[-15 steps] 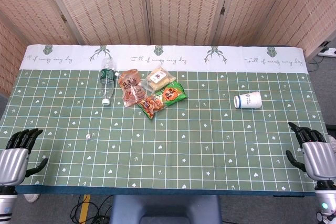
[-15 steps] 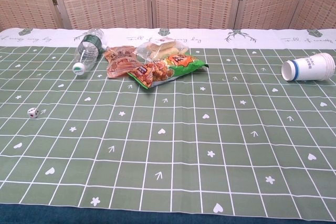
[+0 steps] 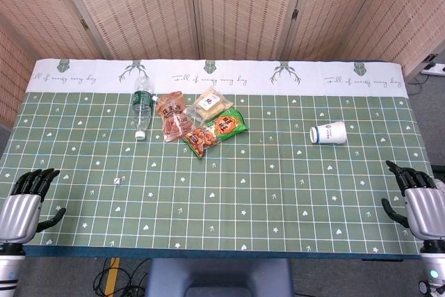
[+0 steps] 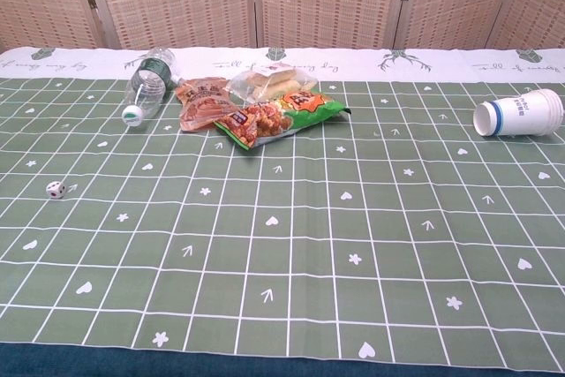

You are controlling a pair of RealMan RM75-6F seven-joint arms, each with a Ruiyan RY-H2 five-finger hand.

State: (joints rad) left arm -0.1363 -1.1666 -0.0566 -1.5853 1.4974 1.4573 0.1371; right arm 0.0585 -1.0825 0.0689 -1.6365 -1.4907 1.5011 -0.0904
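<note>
Fingers of both hands are partly open and holding nothing: the left hand (image 3: 21, 208) is hovering at the near left corner of the table (image 3: 278, 199), the right hand (image 3: 421, 205) at the near right corner, each with its fingertips pointing toward the far edge. Neither hand is showing in the chest view.

The thing lying nearest the right hand is the paper cup (image 3: 328, 133), tipped on its side close to the right edge, its long axis running along the table's width with the open mouth facing right. It is sitting farther toward the far edge than the right hand's fingers and somewhat inward from them, well apart.

Nearest the left hand is the small white die (image 3: 117, 181), lying inward of it and slightly farther out. Beyond that, toward the far edge, a water bottle (image 3: 142, 104) is lying with its cap pointing to the near edge, just beside a cluster of snack packets (image 3: 201, 120).
</note>
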